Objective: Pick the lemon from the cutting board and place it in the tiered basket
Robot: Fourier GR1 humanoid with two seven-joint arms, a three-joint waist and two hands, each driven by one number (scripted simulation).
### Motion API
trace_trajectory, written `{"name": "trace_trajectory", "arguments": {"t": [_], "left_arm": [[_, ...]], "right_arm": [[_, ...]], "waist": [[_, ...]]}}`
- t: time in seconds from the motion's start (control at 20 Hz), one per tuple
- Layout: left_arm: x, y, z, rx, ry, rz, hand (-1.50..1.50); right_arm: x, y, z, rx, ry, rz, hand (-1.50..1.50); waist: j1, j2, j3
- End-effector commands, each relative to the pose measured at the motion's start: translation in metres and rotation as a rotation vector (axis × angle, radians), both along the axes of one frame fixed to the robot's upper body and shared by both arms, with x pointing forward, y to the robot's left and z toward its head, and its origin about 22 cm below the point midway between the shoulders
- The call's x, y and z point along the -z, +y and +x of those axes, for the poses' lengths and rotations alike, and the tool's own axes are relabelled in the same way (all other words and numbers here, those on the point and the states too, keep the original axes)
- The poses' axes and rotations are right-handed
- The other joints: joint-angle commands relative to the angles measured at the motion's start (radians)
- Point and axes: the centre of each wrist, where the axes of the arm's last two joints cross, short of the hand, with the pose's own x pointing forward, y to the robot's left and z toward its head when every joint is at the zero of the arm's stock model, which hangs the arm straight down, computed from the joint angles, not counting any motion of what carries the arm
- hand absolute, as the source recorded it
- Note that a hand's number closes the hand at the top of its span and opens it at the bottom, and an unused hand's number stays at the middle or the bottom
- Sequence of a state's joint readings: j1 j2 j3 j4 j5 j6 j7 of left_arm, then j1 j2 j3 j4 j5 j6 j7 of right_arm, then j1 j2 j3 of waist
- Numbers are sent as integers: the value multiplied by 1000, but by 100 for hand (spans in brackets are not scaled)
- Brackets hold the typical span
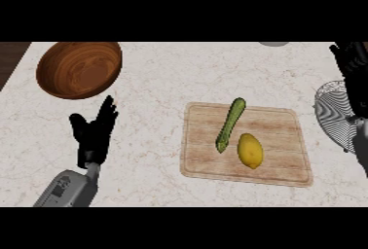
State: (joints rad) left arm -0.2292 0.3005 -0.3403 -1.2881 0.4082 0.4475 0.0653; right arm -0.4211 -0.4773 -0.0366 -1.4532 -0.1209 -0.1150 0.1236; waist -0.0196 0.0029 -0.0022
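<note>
1. Nearest me, toward the surface's near left corner, the left robot hand (93,131) stands with its fingers straight up and apart, holding nothing and touching nothing: it is simply resting there.
2. A little farther in and right of centre lies the cutting board (248,144). The lemon (250,151) sits on its near half, lying flat, with no hand near it. Just beside it, reaching toward the board's far edge, lies a long green vegetable (230,123); I cannot tell whether the two touch.
3. At the surface's right edge, a grey wire tier of the tiered basket (332,114) shows, cut off by the view. I see nothing in the part that shows.
4. Dark shapes at the far right may be the right robot hand (352,61), but I cannot tell how its fingers stand.
5. Far left sits a wooden bowl (79,69).
6. My reading: nothing of the task is done yet. Reaching, grasping, carrying across to the basket and letting go all remain.
</note>
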Motion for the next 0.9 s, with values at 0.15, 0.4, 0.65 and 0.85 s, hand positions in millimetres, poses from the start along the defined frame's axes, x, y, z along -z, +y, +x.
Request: {"name": "trace_trajectory", "arguments": {"t": [0.15, 0.4, 0.65, 0.85], "left_arm": [[5, 65, -18, -36, 76, 158, 0], [13, 102, -38, -47, 152, 199, 0], [12, 119, -49, -5, 146, 199, 0], [10, 125, -53, 8, 138, 219, 0]], "right_arm": [[112, 27, -38, -21, 95, 638, 150], [139, 45, -71, 93, -191, 942, -150], [207, 35, -140, 286, 169, 330, -150], [202, 5, -148, 295, 345, -27, -150]], "waist": [[19, -1, 17], [5, -16, 14], [21, -2, -3], [41, -1, -5]]}}
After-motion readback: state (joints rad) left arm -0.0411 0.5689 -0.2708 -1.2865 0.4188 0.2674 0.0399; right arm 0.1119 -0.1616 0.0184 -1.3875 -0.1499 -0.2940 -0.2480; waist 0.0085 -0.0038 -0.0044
